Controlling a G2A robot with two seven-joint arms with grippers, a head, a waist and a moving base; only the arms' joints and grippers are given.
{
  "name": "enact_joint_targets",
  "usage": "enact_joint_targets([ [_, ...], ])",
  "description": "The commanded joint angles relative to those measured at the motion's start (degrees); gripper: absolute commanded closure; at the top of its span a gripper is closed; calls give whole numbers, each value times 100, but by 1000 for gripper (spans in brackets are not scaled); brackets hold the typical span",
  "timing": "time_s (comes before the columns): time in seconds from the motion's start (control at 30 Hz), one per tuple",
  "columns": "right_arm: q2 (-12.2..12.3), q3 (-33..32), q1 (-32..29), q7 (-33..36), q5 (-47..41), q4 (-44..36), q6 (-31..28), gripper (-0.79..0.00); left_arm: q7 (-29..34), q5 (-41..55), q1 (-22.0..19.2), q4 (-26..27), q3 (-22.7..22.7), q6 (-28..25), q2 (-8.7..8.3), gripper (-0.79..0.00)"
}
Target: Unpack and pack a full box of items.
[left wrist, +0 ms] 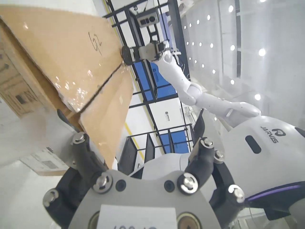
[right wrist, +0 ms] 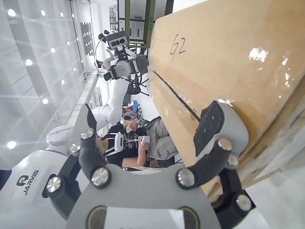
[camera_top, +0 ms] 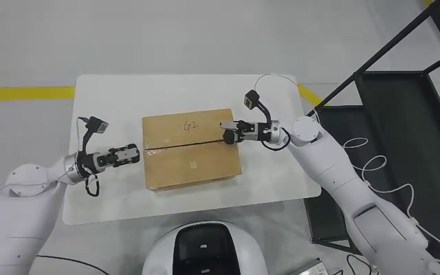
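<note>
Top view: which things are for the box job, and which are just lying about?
For the job: box, left gripper, right gripper.
Just there: table, black rack, yellow floor line.

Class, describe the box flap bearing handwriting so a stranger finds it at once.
On the white rectangular table sits a closed brown cardboard box. Its top splits along a long seam; the flap farther from the robot alone carries black pen marks.
</note>
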State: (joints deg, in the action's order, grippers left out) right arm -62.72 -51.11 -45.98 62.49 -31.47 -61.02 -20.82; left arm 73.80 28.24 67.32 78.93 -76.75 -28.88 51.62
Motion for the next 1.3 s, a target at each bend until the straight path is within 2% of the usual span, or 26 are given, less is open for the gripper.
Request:
enact_joint_targets([
  [0.0,-5,-20,-12,-7,7,7,7,-785,179,-56,28,43,-8,47,-18,-785],
  [0.23,-39,-52,-36,-31,49,22,30,-785,-97,-814,10,-14,111,125,-27,-785],
  [0.33,-51,-73,-35,-29,73,37,35,-785,-262,-812,-33,-68,218,124,2,-785],
  [0.6,-60,-190,-5,8,135,198,4,-785,-822,-1033,-474,-426,683,213,141,-785],
  [1.27,-1,-683,139,129,221,698,-27,-785,-1081,-824,-1399,-936,1563,159,480,-785],
])
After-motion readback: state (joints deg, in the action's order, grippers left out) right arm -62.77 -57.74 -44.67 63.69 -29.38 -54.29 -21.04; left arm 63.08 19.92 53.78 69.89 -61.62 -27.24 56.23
